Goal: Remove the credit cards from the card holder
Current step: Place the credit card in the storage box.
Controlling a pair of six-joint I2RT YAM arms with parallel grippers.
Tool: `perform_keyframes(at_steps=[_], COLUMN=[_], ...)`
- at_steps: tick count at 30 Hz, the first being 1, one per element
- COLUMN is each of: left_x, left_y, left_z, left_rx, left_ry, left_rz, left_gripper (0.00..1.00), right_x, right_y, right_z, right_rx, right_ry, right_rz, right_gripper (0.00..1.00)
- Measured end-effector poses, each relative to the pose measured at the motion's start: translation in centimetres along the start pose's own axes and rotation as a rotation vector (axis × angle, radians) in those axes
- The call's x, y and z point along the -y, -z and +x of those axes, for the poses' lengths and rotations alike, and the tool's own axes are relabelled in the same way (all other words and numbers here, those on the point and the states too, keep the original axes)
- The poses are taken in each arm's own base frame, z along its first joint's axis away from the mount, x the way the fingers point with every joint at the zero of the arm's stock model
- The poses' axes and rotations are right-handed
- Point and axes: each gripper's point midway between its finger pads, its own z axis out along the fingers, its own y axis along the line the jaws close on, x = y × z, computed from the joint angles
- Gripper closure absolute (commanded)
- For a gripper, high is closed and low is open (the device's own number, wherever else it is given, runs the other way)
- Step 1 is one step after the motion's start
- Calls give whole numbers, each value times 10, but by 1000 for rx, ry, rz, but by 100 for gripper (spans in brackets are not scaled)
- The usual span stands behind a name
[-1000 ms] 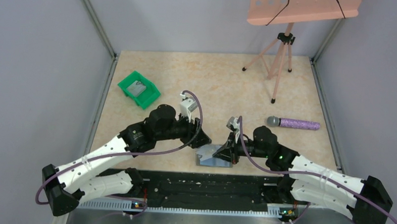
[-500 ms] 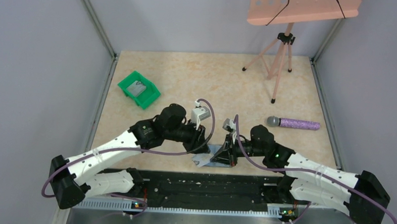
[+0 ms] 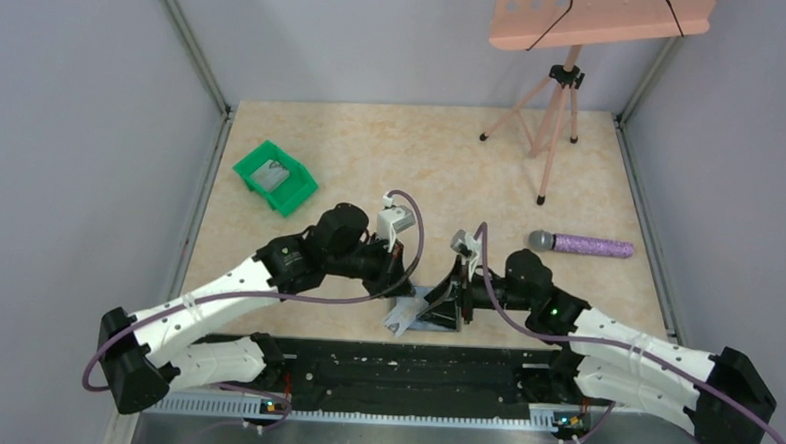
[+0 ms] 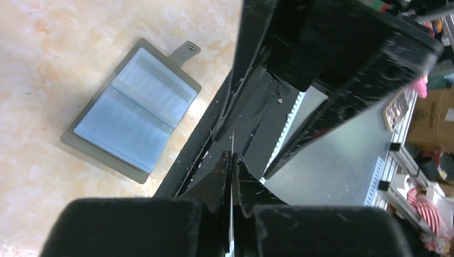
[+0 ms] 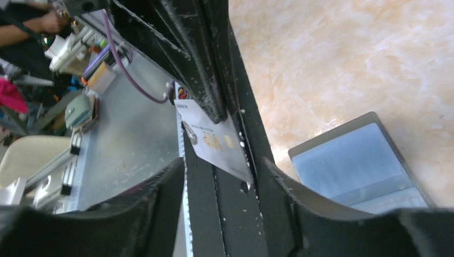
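Grey holder (image 4: pixel 131 110) (open), beside left gripper's (image 4: pixel 231 158) card (image 5: pixel 214 142)

The worktop (image 3: pixel 422 153) is a beige surface with a pale marbled pattern. Plain grey walls close it on three sides: the left wall (image 3: pixel 73 118), the back wall (image 3: pixel 377 41) and the right wall (image 3: pixel 743 147). Thin metal posts (image 3: pixel 190 43) run along the far corners. At the far right a pink tripod (image 3: pixel 554 119) stands on the worktop and carries a pink board (image 3: pixel 598 16) with small holes. Along the near edge runs a black rail (image 3: pixel 413 368), and below it lies a grey metal sheet (image 3: pixel 379 442). The light is soft and even, and the shadows are weak.
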Motion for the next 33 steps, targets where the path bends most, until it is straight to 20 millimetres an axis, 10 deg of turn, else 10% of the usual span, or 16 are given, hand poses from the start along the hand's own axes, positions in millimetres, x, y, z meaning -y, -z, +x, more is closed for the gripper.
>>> perform_keyframes(at_steps=[13, 27, 30, 33], left_x=[-21, -32, -27, -27], left_y=[21, 33, 38, 38], left_z=[-55, -65, -70, -70], left_rx=[474, 775, 810, 822], left_ry=[314, 515, 521, 525], left_rz=[-70, 78, 124, 140], left_gripper=[100, 100, 100, 100], right_x=[4, 0, 0, -1], right_y=[27, 11, 9, 8], right_z=[-42, -63, -65, -68], right_rx=[346, 436, 445, 455], right_ry=[-47, -180, -202, -212], right_rz=[96, 6, -9, -21], right_gripper=[22, 30, 45, 87])
